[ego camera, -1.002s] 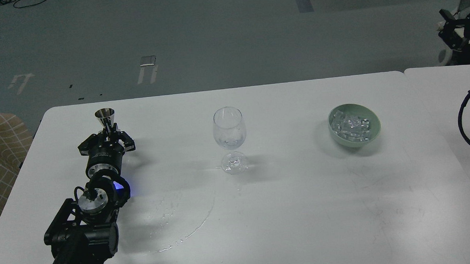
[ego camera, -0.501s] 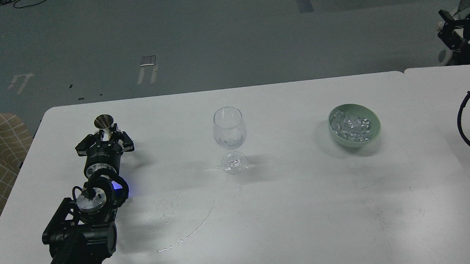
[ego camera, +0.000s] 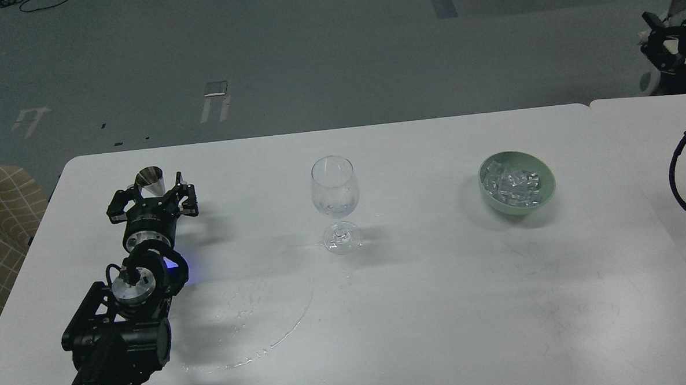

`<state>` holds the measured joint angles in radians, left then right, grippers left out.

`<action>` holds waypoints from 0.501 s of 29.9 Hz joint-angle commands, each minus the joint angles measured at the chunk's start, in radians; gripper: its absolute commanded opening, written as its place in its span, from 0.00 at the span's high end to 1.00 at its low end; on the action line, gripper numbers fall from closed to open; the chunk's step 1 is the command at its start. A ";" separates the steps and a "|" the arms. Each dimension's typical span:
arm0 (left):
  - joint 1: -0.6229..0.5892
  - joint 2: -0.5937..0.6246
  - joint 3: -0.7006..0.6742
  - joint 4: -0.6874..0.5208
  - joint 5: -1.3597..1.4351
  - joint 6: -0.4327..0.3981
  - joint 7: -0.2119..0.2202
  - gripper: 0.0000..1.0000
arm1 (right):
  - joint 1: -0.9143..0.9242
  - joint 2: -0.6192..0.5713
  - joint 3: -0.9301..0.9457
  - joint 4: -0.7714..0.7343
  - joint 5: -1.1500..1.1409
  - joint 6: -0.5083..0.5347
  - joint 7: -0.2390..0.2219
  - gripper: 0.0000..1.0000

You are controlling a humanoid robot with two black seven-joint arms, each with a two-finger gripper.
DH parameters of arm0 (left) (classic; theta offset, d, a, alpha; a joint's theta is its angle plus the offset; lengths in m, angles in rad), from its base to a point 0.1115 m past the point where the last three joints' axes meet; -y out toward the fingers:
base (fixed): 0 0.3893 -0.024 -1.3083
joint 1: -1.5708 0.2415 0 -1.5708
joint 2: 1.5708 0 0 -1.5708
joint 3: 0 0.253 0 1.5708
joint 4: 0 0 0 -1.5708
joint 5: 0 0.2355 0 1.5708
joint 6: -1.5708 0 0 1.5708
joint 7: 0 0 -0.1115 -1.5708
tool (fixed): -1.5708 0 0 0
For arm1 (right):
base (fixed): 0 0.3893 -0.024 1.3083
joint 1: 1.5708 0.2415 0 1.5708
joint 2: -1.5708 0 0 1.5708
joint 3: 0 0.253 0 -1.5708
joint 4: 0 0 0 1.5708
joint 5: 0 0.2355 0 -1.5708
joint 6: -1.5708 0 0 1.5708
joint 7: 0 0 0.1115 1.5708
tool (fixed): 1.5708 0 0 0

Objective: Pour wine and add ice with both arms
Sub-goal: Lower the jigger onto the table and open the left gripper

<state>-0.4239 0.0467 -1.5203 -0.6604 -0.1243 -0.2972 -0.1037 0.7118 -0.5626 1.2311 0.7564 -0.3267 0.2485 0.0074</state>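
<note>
Head view: the white table (ego camera: 440,304) fills the lower part of the frame. The left arm (ego camera: 123,323) comes in from seven o'clock, and its left gripper (ego camera: 152,192) lies out at about nine o'clock from the table's middle. Its jaws are spread wide apart, one on each side of a small metal jigger (ego camera: 150,179), a cone-shaped measuring cup that stands upright on the table between them; whether either jaw touches it cannot be told. What the jigger holds cannot be seen.

Near the middle stands a clear stemmed wine glass (ego camera: 335,201), upright, with a little wine (ego camera: 336,206) showing as a shallow clear pool low in its bowl. At six to seven o'clock from the glass a thin curved trail of spilled liquid (ego camera: 280,334) and scattered drops lie on the tabletop.

Well apart at three o'clock from the glass sits a pale green bowl (ego camera: 543,198), holding the ice (ego camera: 511,184) as a heap of small clear cubes.

Of the right arm a black cable loop (ego camera: 679,172) shows at the right edge; its gripper is in the top right corner.
</note>
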 commanded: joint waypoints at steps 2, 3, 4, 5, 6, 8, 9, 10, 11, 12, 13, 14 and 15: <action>-0.003 0.004 0.002 -0.010 0.002 0.001 -0.002 0.05 | -0.002 0.001 0.001 -0.002 0.001 0.000 0.000 0.07; -0.003 0.001 0.002 -0.011 0.002 0.000 0.001 0.04 | 0.000 0.001 0.001 -0.003 0.001 0.000 0.002 0.06; -0.003 0.001 0.002 -0.013 0.002 -0.005 0.007 0.03 | -0.002 0.001 0.001 -0.002 0.001 0.002 0.002 0.06; 0.000 0.002 0.002 -0.022 0.002 -0.005 0.010 0.03 | -0.002 0.003 0.001 -0.002 0.001 0.003 0.002 0.06; 0.005 0.005 0.002 -0.034 0.002 -0.005 0.012 0.03 | -0.002 0.003 0.001 -0.002 0.001 0.003 0.002 0.06; 0.014 0.015 0.002 -0.077 0.002 0.004 0.012 0.03 | -0.002 0.004 0.004 -0.002 0.001 0.003 0.002 0.06; 0.016 0.016 0.003 -0.090 0.002 0.006 0.012 0.03 | -0.002 0.004 0.005 -0.002 0.003 0.005 0.002 0.06; 0.017 0.027 0.003 -0.108 0.002 0.007 0.012 0.03 | -0.002 0.004 0.007 -0.002 0.003 0.005 0.002 0.06; 0.017 0.032 0.003 -0.114 0.002 0.010 0.012 0.03 | -0.002 0.004 0.008 -0.002 0.003 0.005 0.002 0.05; 0.016 0.041 0.003 -0.129 0.003 0.016 0.013 0.03 | -0.002 0.004 0.011 -0.002 0.005 0.005 0.002 0.05; 0.013 0.056 0.012 -0.148 0.003 0.026 0.016 0.03 | -0.002 0.004 0.013 -0.003 0.006 0.005 0.002 0.04; 0.008 0.064 0.021 -0.159 0.003 0.030 0.016 0.03 | -0.002 0.004 0.015 -0.003 0.008 0.005 0.002 0.04; 0.001 0.091 0.043 -0.175 0.003 0.036 0.016 0.03 | -0.002 0.004 0.015 -0.003 0.009 0.006 0.000 0.04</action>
<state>-0.4087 0.0937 -1.5103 -0.7952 -0.1217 -0.2780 -0.0894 0.7103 -0.5585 1.2425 0.7543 -0.3214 0.2530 0.0092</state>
